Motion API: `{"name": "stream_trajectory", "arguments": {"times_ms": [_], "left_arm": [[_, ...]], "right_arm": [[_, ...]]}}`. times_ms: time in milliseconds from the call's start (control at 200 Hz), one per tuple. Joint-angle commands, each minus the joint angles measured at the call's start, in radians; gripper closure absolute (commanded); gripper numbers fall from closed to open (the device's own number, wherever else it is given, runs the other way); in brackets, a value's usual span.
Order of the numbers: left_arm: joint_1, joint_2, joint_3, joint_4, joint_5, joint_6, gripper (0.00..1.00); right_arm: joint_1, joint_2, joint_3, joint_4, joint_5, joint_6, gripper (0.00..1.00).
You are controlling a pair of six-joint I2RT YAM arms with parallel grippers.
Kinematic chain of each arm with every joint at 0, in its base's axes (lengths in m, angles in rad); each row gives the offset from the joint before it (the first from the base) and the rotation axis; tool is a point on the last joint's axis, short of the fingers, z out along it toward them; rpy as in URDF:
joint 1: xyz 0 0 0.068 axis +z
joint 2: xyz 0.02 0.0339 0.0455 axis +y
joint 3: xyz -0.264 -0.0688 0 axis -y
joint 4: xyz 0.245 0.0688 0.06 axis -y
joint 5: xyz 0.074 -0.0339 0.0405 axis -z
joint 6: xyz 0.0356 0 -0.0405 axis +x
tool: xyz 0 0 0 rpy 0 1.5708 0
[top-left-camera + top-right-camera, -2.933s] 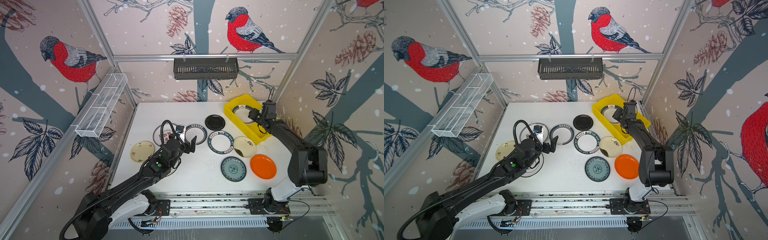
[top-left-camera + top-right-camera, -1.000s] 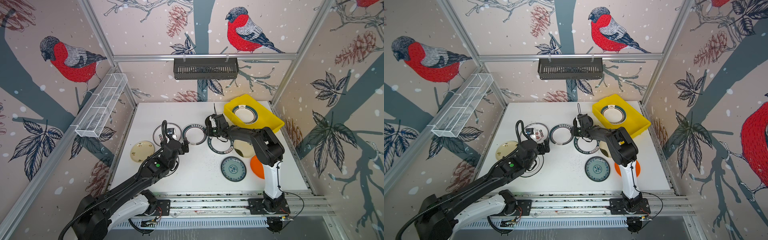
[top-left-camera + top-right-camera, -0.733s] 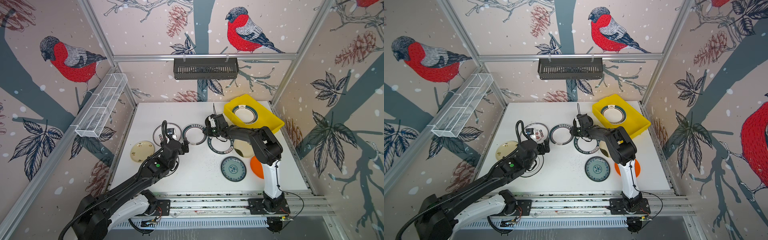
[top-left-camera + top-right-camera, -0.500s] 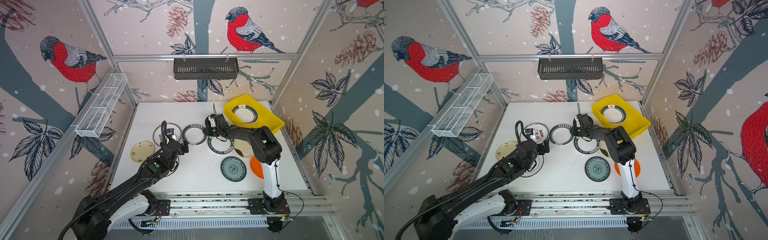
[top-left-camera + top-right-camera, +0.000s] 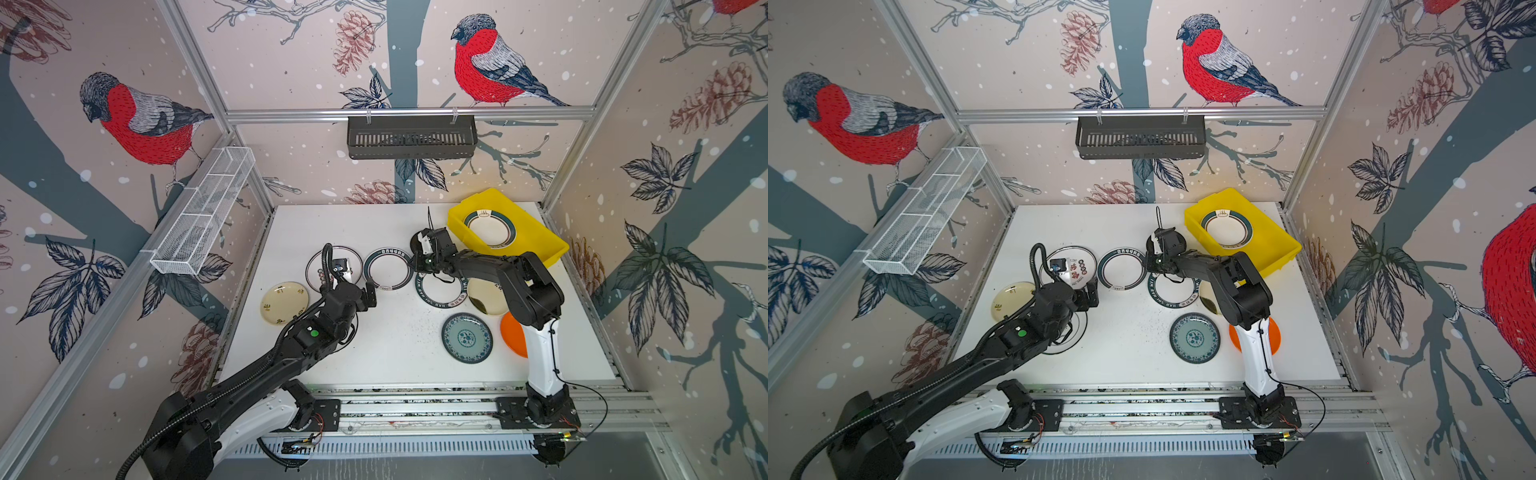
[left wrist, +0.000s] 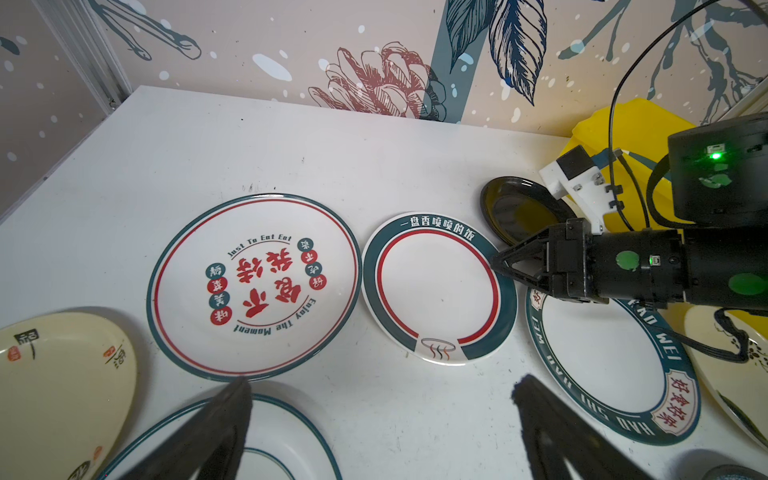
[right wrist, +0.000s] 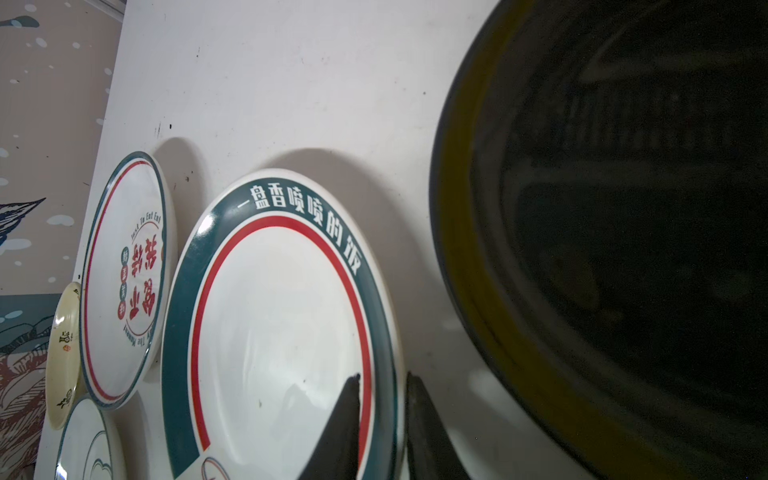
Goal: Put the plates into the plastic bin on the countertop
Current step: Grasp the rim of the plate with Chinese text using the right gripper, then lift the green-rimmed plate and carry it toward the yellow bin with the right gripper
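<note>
Top view: yellow bin (image 5: 552, 245) at far right corner of countertop (image 5: 332, 220), white plate (image 5: 491, 227) inside. Right gripper (image 5: 415, 267) at edge of green-ringed plate (image 5: 388, 270).
Left wrist: left gripper (image 6: 374, 415) spread wide, empty.
Right wrist: jaws astride green-ringed plate's rim, gap narrow; clamped or not, cannot tell.

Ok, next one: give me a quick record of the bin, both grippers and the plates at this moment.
bin: yellow bin holds one green-rimmed plate
right gripper: fingers closing astride the rim of the red-ringed plate, flat on the countertop
left gripper: open, holding nothing
outside bin: teal plate, orange plate, others
</note>
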Motion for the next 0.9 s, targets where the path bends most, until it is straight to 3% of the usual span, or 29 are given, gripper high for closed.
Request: {"name": "stream_trajectory", "arguments": {"times_ms": [0,896], "left_arm": [[0.003,-0.003,-0.001,0.012,0.001,-0.015,0.02],[0.003,-0.024,-0.008,0.026,0.036,-0.007,0.02]], "right_arm": [[-0.001,-0.005,-0.002,-0.005,-0.011,0.012,0.79],[-0.021,-0.024,-0.002,0.005,-0.018,0.006,0.96]]}}
